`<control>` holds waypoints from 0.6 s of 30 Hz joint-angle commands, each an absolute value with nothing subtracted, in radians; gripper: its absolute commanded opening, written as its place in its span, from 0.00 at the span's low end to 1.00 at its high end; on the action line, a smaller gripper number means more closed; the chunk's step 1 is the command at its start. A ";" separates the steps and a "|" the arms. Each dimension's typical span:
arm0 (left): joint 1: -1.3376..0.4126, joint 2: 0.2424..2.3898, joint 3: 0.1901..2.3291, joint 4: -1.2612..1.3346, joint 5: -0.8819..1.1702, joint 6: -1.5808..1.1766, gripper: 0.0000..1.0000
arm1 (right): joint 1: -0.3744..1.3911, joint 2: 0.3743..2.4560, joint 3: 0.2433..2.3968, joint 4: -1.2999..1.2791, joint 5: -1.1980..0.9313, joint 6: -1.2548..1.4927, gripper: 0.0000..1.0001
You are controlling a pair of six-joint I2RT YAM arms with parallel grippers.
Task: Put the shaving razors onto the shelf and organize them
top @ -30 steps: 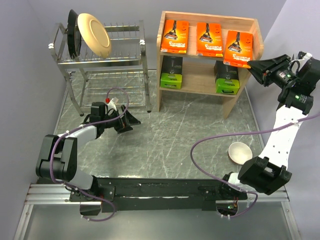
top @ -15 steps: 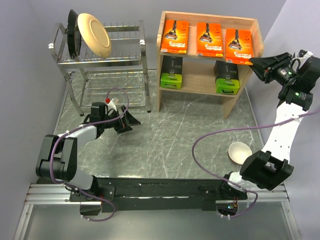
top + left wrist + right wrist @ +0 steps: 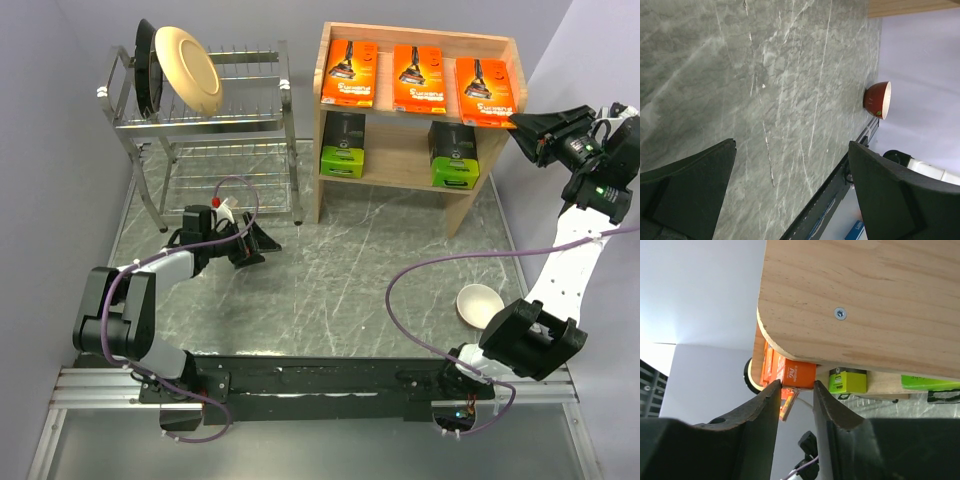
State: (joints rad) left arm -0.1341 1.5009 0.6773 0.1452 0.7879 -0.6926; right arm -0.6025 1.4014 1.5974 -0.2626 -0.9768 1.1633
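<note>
Three orange razor packs stand on the top tier of the wooden shelf (image 3: 481, 192): left (image 3: 350, 72), middle (image 3: 418, 77), right (image 3: 485, 90). Two black packs with lime-green ends (image 3: 343, 143) (image 3: 453, 153) stand on the lower tier. My right gripper (image 3: 518, 128) is at the shelf's right end, and its jaws close on the lower right corner of the right orange pack. In the right wrist view the gripper (image 3: 796, 385) flanks that pack's end (image 3: 799, 374) under the shelf's side panel (image 3: 865, 300). My left gripper (image 3: 262, 240) rests open and empty low over the table; in its wrist view (image 3: 791, 145) only table shows between the fingers.
A chrome dish rack (image 3: 200, 110) with a cream plate (image 3: 188, 68) stands at the back left. A small bowl (image 3: 480, 303) sits on the table near the right arm's base; it also shows in the left wrist view (image 3: 877, 100). Grey walls close in on both sides.
The right orange pack, tilted over the shelf's front edge a second ago, has moved up and right into line with the other two. My right gripper moved right with it. The left arm is still.
</note>
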 commanded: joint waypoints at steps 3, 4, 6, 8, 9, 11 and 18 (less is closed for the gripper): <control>-0.132 1.506 0.687 0.172 0.788 -0.676 1.00 | -0.612 1.348 1.594 -0.186 -0.989 1.197 0.46; -0.132 1.508 0.686 0.173 0.788 -0.678 0.99 | -0.612 1.344 1.592 -0.184 -0.994 1.197 0.46; -0.132 1.511 0.687 0.178 0.790 -0.680 0.99 | -0.612 1.336 1.586 -0.186 -0.994 1.198 0.47; -0.132 1.513 0.689 0.179 0.790 -0.680 0.99 | -0.611 1.335 1.577 -0.187 -0.996 1.200 0.46; -0.132 1.517 0.690 0.178 0.790 -0.680 0.99 | -0.607 1.332 1.572 -0.189 -0.996 1.201 0.45; -0.132 1.519 0.695 0.175 0.788 -0.677 0.99 | -0.603 1.333 1.565 -0.196 -0.997 1.195 0.44; -0.132 1.519 0.699 0.164 0.784 -0.667 0.99 | -0.589 1.328 1.531 -0.221 -1.008 1.187 0.43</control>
